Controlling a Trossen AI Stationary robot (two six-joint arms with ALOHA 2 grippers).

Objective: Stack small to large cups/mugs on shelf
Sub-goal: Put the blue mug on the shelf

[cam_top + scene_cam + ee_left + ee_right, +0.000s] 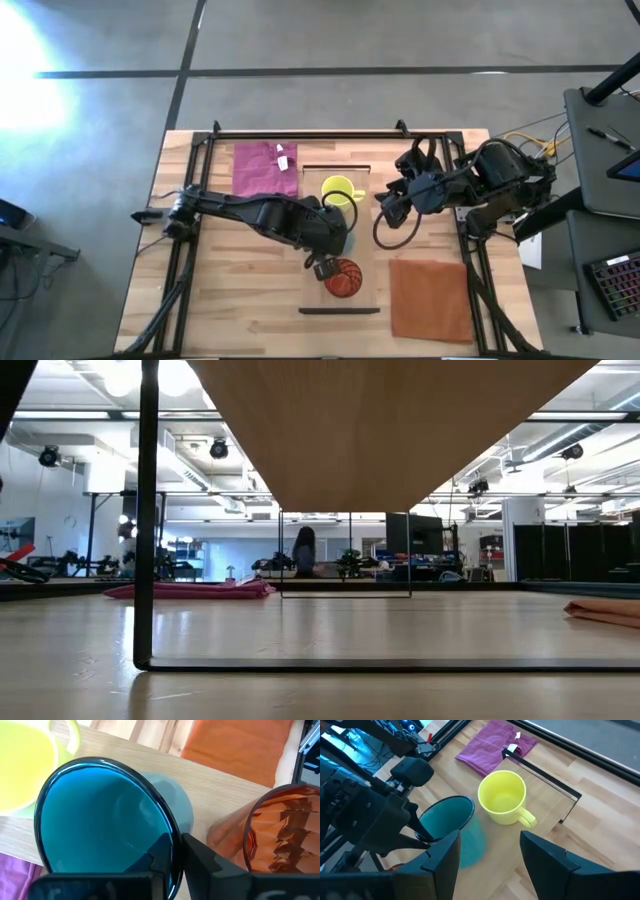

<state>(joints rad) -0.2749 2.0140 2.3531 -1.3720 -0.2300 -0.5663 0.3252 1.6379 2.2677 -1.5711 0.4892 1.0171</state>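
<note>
The pale shelf board [362,240] runs from far to near at the table's middle. A yellow handled mug [338,190] stands on its far part and a red-orange ribbed cup [344,279] on its near part. Between them my left gripper [335,238] is shut on the teal mug [452,827], which the gripper mostly hides from above. My right gripper [383,208] is open and empty, just right of the board beside the yellow mug; its fingers spread wide in its wrist view [487,865]. My left gripper holds the teal mug by its rim [172,840], one finger inside the mug and one outside [205,862]. The fingers come slanting down from the table's left. The mug stands mouth up over the board; whether its base rests on the board, I cannot tell.
A magenta cloth [265,168] lies at the far left of the board and an orange-red cloth [430,298] at the near right. The board is raised on a dark frame [145,560]. A black cable loop [395,235] hangs under my right arm.
</note>
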